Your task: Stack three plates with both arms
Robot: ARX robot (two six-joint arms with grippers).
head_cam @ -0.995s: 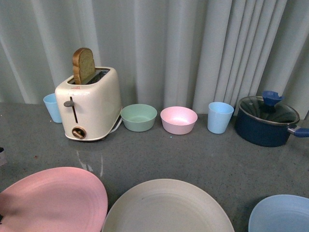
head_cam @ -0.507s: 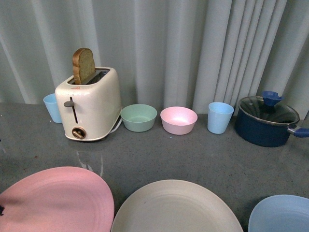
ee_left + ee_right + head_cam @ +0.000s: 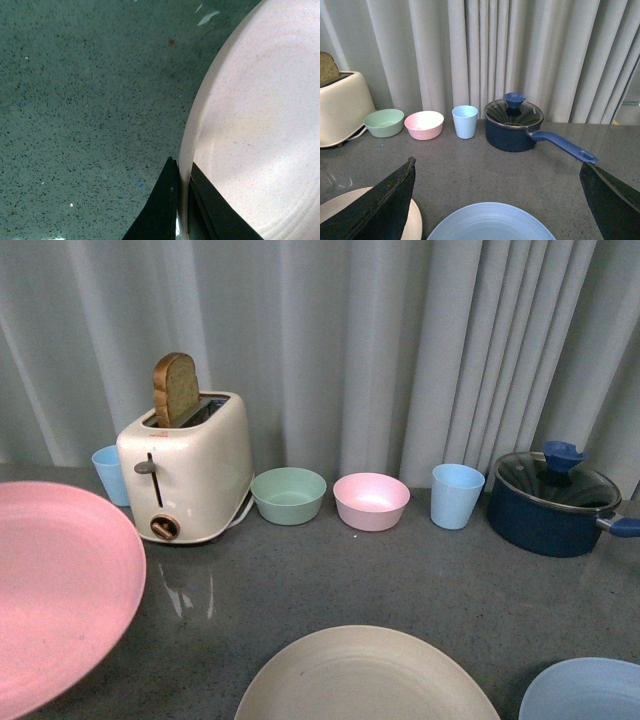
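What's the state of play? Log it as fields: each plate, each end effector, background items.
pink plate: rim clamped by left end effector, apparently raised off counter
beige plate: flat on counter, front centre
blue plate: flat on counter, front right
left end effector: shut on pink plate
right end effector: open, empty
behind: toaster with toast, green bowl, pink bowl, two blue cups, lidded pot
stacked: none yet

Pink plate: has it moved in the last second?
Yes. The pink plate went up and left: it lay low beside the beige plate, now its rim sits level with the toaster, clamped by the left end effector.
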